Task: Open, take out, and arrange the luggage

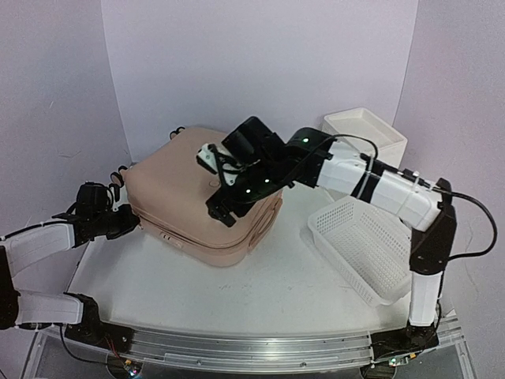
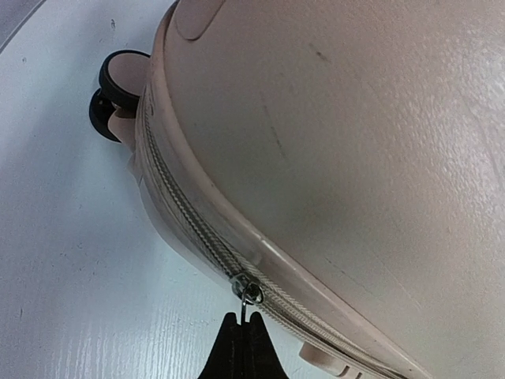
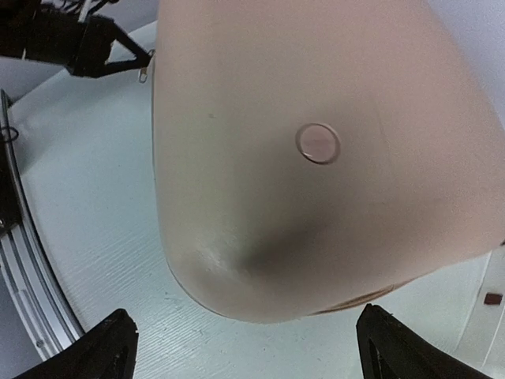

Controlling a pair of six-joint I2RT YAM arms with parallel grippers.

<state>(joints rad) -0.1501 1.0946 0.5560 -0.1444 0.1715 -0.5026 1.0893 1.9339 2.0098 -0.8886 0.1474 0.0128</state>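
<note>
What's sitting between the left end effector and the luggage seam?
Just the thin metal zipper pull: it runs from the seam of the luggage into the shut left end effector. The left wrist view shows it.

We look close along the luggage (image 2: 339,158), its pale-pink shell filling most of the view. The zip (image 2: 189,221) runs along the seam from upper left to lower right. At the bottom edge our left hand (image 2: 241,347) has its black fingertips pressed together on the small metal zip pull (image 2: 248,296). A black-and-pink wheel (image 2: 117,93) sticks out at upper left, over the white table (image 2: 71,260).
</note>
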